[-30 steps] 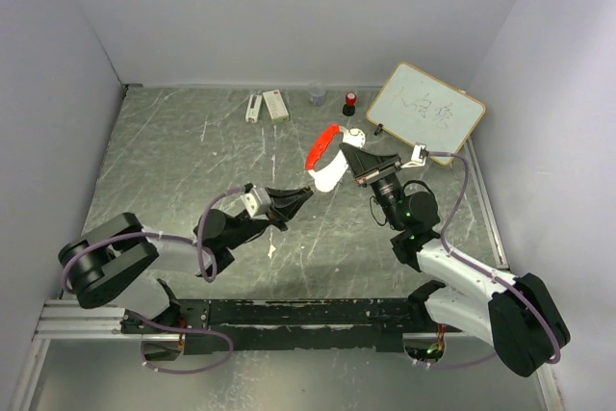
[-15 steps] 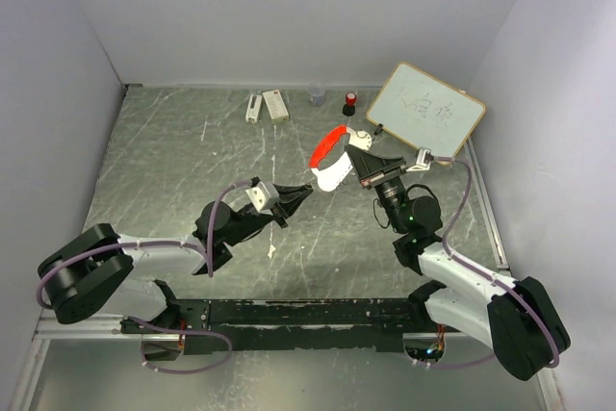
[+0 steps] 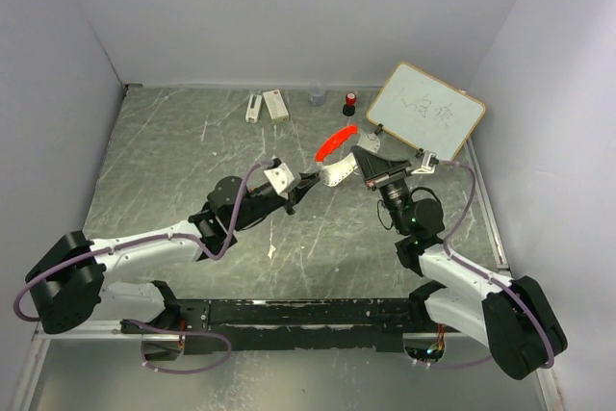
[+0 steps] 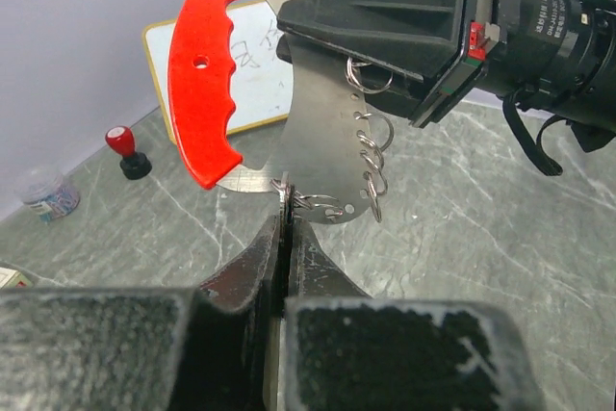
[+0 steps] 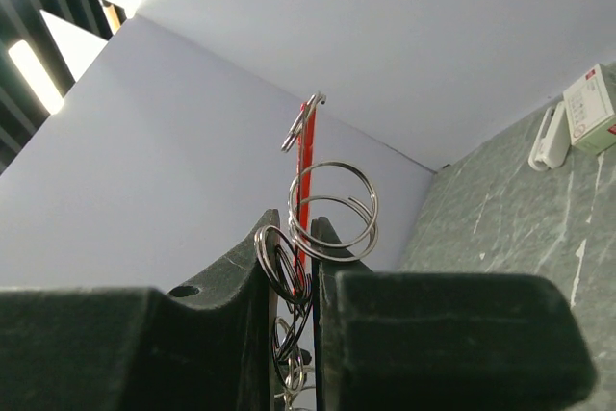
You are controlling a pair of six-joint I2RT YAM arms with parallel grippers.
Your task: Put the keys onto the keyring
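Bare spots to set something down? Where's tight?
Free: far-left table, between left wall and white boxes; near centre, before the black base rail. Crowded: far edge from boxes to whiteboard, and mid-table where left hand and right hand meet at the keyring.

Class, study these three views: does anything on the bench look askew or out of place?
Only the whiteboard at the far right: it sits skewed to the edges of the table. Nothing looks spilled or damaged.
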